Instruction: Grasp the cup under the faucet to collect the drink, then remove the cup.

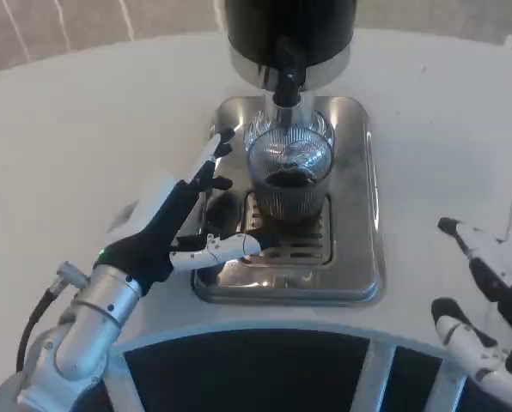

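Your left hand reached across drip tray — fingers spread beside cup, gripping nothing. Cup sat under faucet. Right hand hovered splayed, empty, above table.

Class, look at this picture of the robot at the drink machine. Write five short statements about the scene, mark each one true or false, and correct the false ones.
1. The cup stands on the metal tray under the faucet. True.
2. The cup is empty. False: there is dark drink in its lower part.
3. The left hand is beside the cup, with fingers spread on either side of it. True.
4. The right hand is holding the cup. False: it is off at the right edge of the table, well away from the tray, with nothing in it.
5. The cup lies on its side. False: it stands upright.
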You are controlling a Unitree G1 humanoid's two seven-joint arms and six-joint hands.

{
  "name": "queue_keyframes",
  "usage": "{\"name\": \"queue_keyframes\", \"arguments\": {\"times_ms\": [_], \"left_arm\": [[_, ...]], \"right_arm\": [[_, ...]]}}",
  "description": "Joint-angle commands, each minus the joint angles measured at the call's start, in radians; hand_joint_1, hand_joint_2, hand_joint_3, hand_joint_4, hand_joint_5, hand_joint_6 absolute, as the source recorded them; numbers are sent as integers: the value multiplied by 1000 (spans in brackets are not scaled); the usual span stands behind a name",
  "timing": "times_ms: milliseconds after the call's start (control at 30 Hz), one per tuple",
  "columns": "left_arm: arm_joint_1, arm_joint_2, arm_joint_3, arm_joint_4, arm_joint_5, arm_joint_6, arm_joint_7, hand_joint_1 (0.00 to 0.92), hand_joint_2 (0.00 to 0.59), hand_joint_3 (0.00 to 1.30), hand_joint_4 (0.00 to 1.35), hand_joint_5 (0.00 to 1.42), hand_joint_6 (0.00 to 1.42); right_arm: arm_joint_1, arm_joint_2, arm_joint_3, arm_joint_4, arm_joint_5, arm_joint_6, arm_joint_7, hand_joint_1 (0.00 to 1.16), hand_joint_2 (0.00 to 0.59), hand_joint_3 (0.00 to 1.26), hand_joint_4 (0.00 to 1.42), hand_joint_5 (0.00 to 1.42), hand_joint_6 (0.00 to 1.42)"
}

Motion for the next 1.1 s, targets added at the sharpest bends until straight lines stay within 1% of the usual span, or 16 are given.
{"name": "queue_keyframes", "arguments": {"times_ms": [33, 167, 367, 700, 800, 900, 1100], "left_arm": [[-20, -2, 3, 9, -19, 8, -15, 327, 44, 0, 3, 256, 190], [-39, -10, 3, 26, -28, 9, -14, 327, 44, 0, 3, 256, 195], [-76, -28, -2, 67, -33, 8, -11, 327, 49, 0, 3, 270, 201], [-131, -53, -8, 138, -40, -27, -47, 340, 51, 0, 0, 286, 204], [-138, -58, -10, 145, -40, -35, -60, 342, 51, 0, 0, 289, 208], [-144, -60, -7, 149, -45, -43, -73, 344, 52, 0, 0, 302, 215], [-150, -65, -6, 151, -51, -65, -98, 345, 52, 0, 2, 312, 230]], "right_arm": [[33, 37, 18, -14, -17, -35, 17, 41, 538, 0, 0, 0, 0], [53, 65, 51, -14, -35, -67, 23, 41, 538, 0, 0, 0, 0], [87, 90, 77, -14, -36, -104, 16, 41, 538, 0, 0, 0, 0], [179, 133, 147, -14, -44, -187, -22, 42, 538, 0, 0, 0, 0], [187, 136, 175, -14, -62, -184, -26, 42, 538, 0, 0, 0, 0], [182, 133, 209, -14, -90, -167, -27, 42, 538, 0, 0, 0, 0], [176, 125, 244, -14, -121, -139, -33, 42, 538, 0, 0, 0, 0]]}}
